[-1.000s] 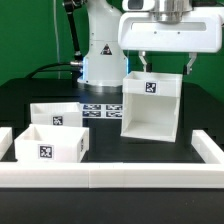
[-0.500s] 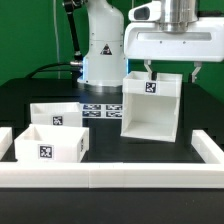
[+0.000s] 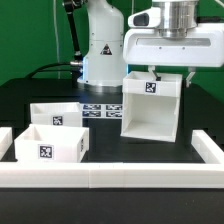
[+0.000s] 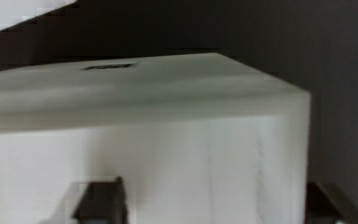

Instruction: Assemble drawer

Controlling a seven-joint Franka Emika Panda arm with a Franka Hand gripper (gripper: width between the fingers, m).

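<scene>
The white cube-like drawer housing (image 3: 150, 103) stands on the black table at the exterior view's right, open side facing forward, a tag on its top front. My gripper (image 3: 169, 73) is open and has come down over the housing's top, one finger (image 3: 151, 71) on each side of its right wall. In the wrist view the housing (image 4: 140, 120) fills the frame, with the dark fingertips (image 4: 98, 200) on either side of its right wall. Two small white trays with tags stand at the exterior view's left: one further back (image 3: 57, 113), one nearer (image 3: 50, 143).
The marker board (image 3: 100, 109) lies flat between the trays and the housing. Long low white border rails (image 3: 110, 177) run along the front and sides of the table. The arm's white base (image 3: 98, 45) stands behind.
My gripper has moved down toward the housing, so its fingers now reach the housing's top edge. The housing and trays have not moved.
</scene>
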